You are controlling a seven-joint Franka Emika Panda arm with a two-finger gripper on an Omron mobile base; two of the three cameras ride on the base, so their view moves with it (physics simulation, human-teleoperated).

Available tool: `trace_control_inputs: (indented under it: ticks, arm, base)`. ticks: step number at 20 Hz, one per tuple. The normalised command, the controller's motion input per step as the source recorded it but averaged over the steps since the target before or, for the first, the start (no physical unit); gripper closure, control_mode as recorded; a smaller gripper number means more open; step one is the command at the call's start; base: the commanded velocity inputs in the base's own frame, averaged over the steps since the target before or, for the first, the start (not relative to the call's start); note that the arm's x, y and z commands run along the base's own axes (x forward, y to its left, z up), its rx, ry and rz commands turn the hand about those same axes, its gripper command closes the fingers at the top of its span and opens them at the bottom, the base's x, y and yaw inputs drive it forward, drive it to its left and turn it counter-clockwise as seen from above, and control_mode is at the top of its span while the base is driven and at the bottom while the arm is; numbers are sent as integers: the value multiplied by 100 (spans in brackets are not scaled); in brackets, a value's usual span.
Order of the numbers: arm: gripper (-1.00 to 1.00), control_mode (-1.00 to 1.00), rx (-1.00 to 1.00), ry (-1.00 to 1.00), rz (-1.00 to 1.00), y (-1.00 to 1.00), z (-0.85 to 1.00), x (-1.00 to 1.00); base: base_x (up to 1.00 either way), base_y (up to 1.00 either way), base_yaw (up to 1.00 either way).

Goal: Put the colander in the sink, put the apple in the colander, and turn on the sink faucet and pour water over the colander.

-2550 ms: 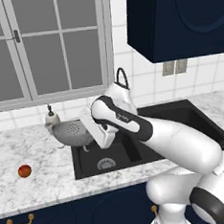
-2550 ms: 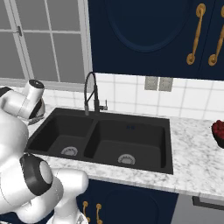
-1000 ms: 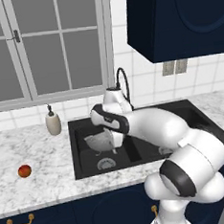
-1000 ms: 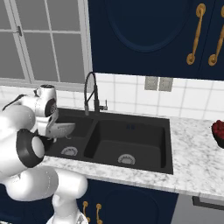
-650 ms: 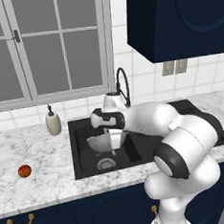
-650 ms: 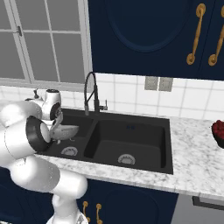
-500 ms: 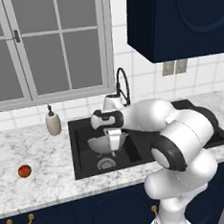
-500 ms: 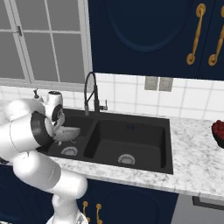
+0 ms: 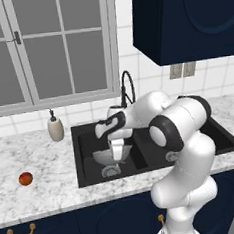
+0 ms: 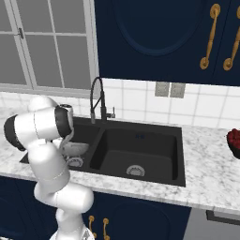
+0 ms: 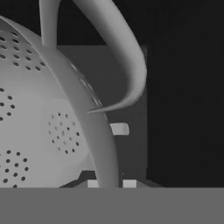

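The step in hand looks like setting the colander (image 9: 106, 156) down in the sink (image 9: 86, 142). In the left base view it sits at centre frame, low in the left basin just above the round drain, with the arm bent down over it. To do this well, I would lower it until its small base rests flat on the basin floor, keep the rim level so the bowl faces up, and only then let go. It should also end up near the sink faucet (image 9: 127, 88), which rises behind the divider at the upper middle of that view, so the stream can reach it later.

The gripper (image 9: 118, 150) is pressed nearly together, pinching the colander's rim: in the hand view the perforated wall (image 11: 39, 131) fills the left side and the thin rim runs down to the bottom centre where the finger tips are, with a loop handle curving across the top.

The apple (image 9: 25, 178) lies on the marble bench at the far left of the left base view, well apart from the sink and untouched.
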Motion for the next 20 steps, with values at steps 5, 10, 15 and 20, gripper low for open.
trace_control_inputs:
  ticks: [5,10,15,20]
  arm:
    - [100,-100,-1,-3,0,12,-38,28]
    - [100,-100,-1,-6,0,12,-35,30]
    - [100,-100,-3,-6,0,2,-32,37]
    - [100,-100,0,0,0,-3,-32,23]
  base:
    - [0,0,0]
    - [0,0,0]
    - [0,0,0]
    - [0,0,0]
